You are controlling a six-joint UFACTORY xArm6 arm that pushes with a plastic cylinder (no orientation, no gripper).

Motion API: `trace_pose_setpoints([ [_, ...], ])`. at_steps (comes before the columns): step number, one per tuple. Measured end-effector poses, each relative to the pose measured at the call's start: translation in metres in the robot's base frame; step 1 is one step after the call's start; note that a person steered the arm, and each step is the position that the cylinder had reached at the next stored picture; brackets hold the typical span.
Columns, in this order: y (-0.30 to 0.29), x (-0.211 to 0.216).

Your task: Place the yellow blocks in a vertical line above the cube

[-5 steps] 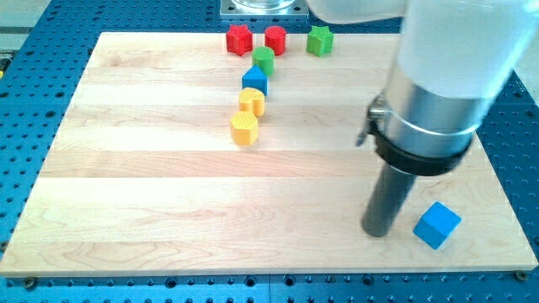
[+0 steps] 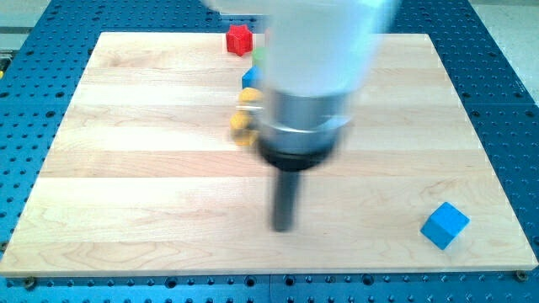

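My tip (image 2: pixel 282 228) rests on the board near the view's bottom middle, blurred by motion. The blue cube (image 2: pixel 444 225) lies far to its right, near the bottom right corner. Two yellow blocks (image 2: pixel 242 123) sit above and left of the tip, partly hidden behind my arm. A second blue block (image 2: pixel 248 79) peeks out just above them.
A red star-shaped block (image 2: pixel 239 39) sits near the board's top edge. A sliver of green (image 2: pixel 258 55) shows beside my arm. The arm hides the other blocks at the top. The wooden board (image 2: pixel 126 168) lies on a blue perforated table.
My tip has swept left from beside the blue cube to the bottom middle of the board. The arm now covers some of the top blocks and part of the yellow ones. The cube shifted slightly right.
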State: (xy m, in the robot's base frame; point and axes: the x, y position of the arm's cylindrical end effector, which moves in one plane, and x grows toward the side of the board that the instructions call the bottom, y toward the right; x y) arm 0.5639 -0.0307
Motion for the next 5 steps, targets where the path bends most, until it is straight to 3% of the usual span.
trace_pose_setpoints([
  [1, -0.055, -0.069],
  [2, -0.056, -0.124],
  [3, -0.005, -0.147],
  [4, 0.107, -0.098],
  [5, 0.181, -0.063],
])
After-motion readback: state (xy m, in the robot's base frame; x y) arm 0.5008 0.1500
